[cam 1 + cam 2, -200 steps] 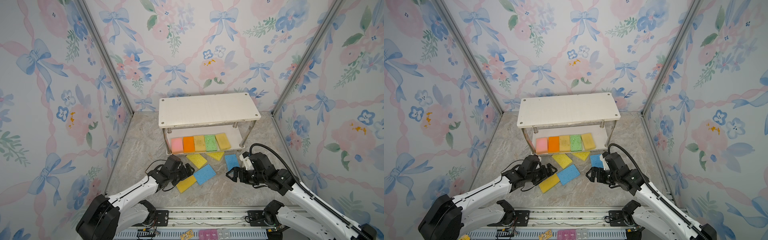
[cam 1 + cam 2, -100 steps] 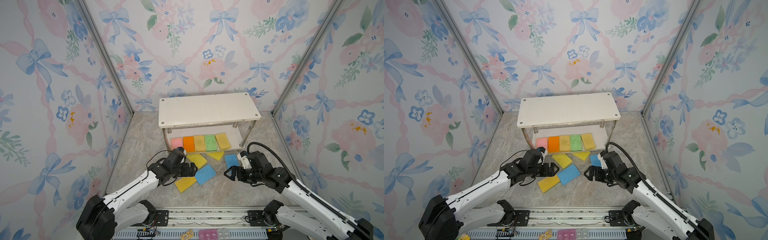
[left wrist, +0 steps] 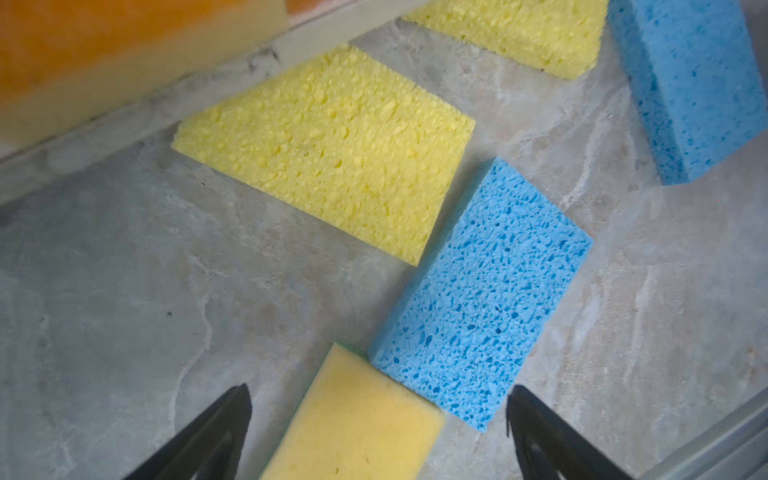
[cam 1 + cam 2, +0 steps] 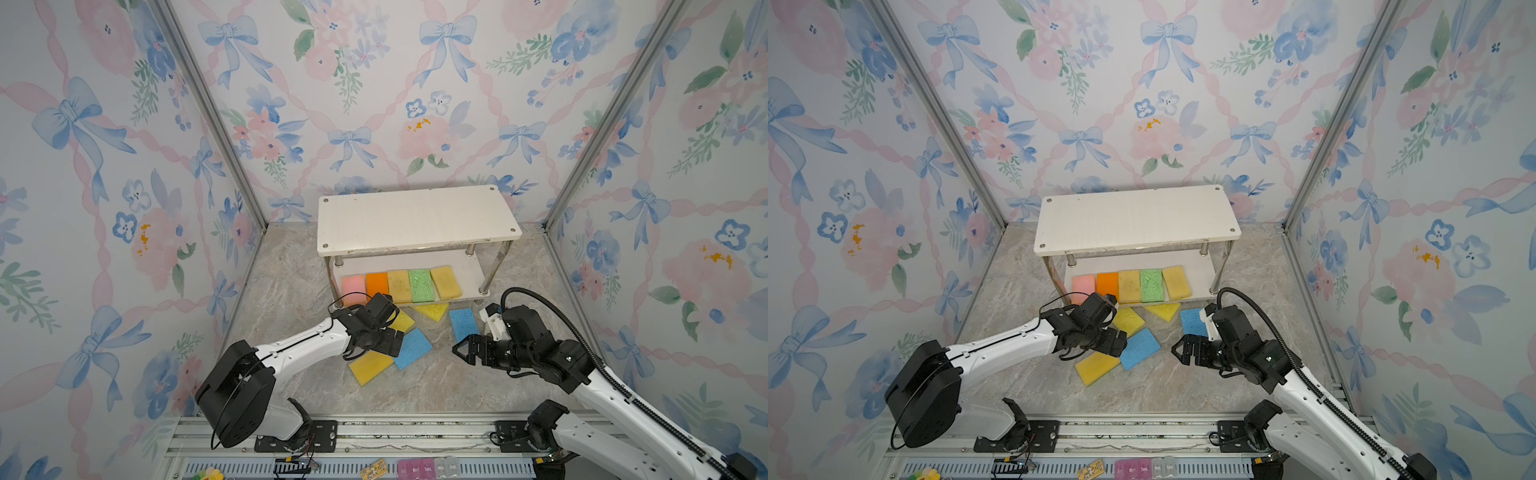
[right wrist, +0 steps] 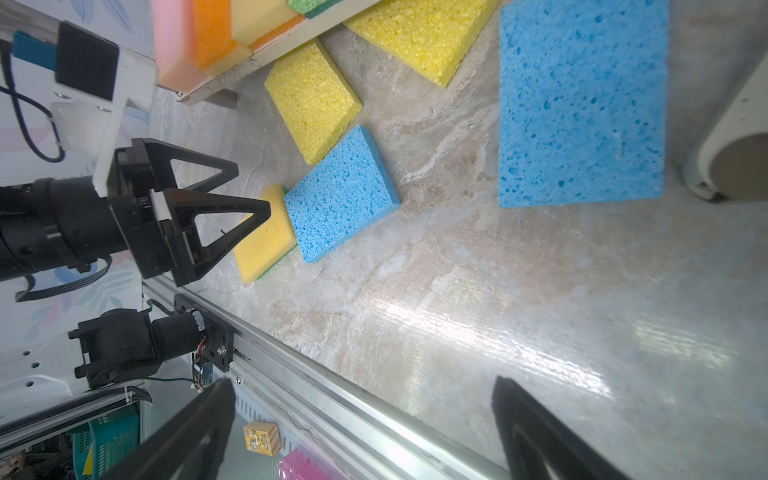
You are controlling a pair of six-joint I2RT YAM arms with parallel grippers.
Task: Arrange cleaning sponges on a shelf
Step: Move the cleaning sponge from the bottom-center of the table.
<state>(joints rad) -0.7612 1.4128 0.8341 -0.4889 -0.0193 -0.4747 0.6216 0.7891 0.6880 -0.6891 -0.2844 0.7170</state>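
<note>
Hovering the wide-open, empty left pincer (image 3: 378, 390) over the flat mustard-yellow porous sponge (image 4: 371, 367) on the grey marbled bench (image 4: 291, 291), short of the white two-tier metal-legged shelf (image 4: 415, 216) (right pincer (image 4: 457, 350) equally open, empty), and risking dragging the abutting blue porous sponge (image 4: 412, 348) when closing.

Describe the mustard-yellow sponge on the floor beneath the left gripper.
The mustard-yellow sponge is a flat foam rectangle, smooth on top, with a thin green layer underneath. It lies askew on the marbled floor, one edge against a blue sponge. The open left gripper hovers over one end, not gripping it.
</note>
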